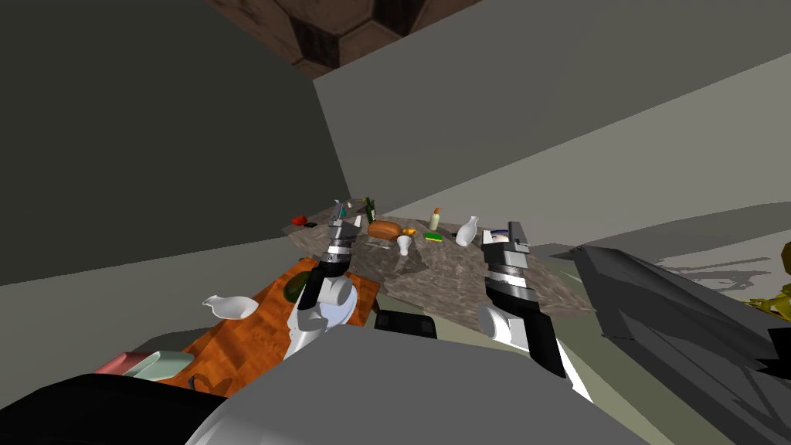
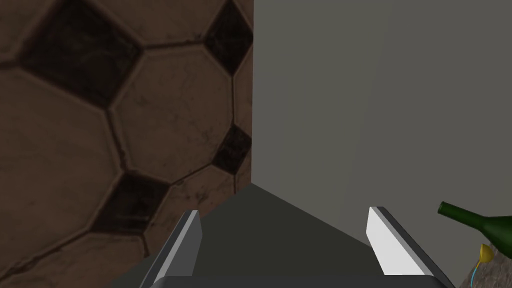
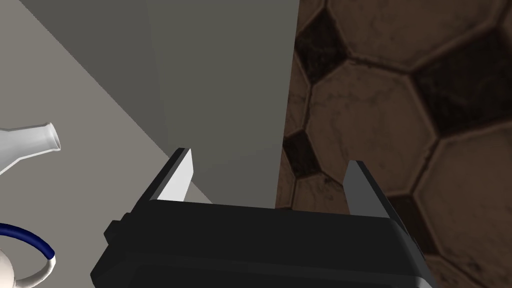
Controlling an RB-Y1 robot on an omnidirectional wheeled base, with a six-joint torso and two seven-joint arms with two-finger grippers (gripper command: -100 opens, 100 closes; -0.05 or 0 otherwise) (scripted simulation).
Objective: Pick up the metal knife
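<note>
Centrally in the head view, small and far off, lies a mottled stone counter (image 1: pixel 463 286). Along it, from left to right, stand a red thing (image 1: pixel 299 220), a green bottle (image 1: pixel 370 207), a brown loaf (image 1: pixel 384 229), a white cup (image 1: pixel 404 245), a green and yellow sponge (image 1: pixel 433 237), a cream bottle (image 1: pixel 435 219) with an orange cap, and a white vase (image 1: pixel 466 231). Which of the small shapes there is the knife I cannot tell. The left hand (image 1: pixel 338 212) is raised at the counter's left end, just left of the loaf. The right hand (image 1: pixel 506 232) is raised just right of the vase. Toward the lower left of the frame an orange counter (image 1: pixel 255 332) carries a white bowl (image 1: pixel 230 307) and a pale plate (image 1: pixel 344 305), the plate partly behind the left forearm.

In the left wrist view the left fingers (image 2: pixel 187 245) stand well apart, released, with nothing between them. At the lower right edge the green bottle's neck juts in, and a small yellow thing (image 2: pixel 485 252) sits just below it.

In the right wrist view the right fingers (image 3: pixel 180 175) are likewise spread and grasp nothing. The vase's neck shows at the left edge. A white thing with a dark blue handle (image 3: pixel 30 250) lies in the lower left corner.
</note>
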